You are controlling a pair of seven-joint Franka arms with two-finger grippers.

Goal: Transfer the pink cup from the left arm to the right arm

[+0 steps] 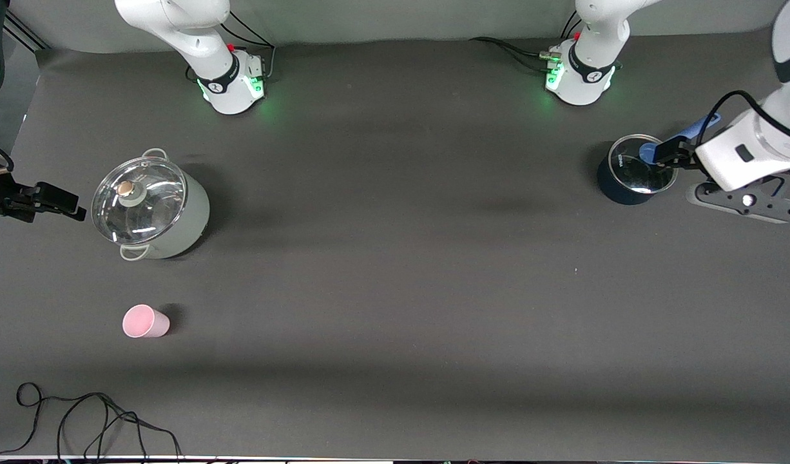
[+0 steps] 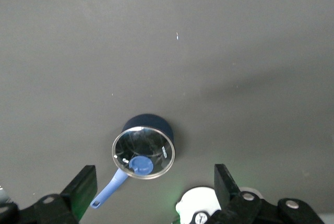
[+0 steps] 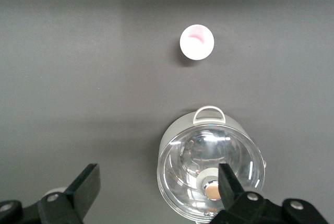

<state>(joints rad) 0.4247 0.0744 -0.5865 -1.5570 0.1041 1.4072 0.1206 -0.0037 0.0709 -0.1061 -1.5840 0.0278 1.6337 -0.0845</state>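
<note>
The pink cup (image 1: 145,321) stands upright on the dark table, nearer to the front camera than the grey pot, toward the right arm's end. It also shows in the right wrist view (image 3: 197,42), mouth up. My right gripper (image 1: 63,201) (image 3: 157,182) is open and empty, up in the air beside the grey pot, well apart from the cup. My left gripper (image 1: 667,154) (image 2: 154,185) is open and empty, high over the blue saucepan at the left arm's end of the table.
A grey pot with a glass lid (image 1: 150,209) (image 3: 209,145) stands near the right arm's end. A dark blue saucepan with a glass lid and a blue handle (image 1: 633,174) (image 2: 143,148) stands near the left arm's end. A black cable (image 1: 92,412) lies along the front edge.
</note>
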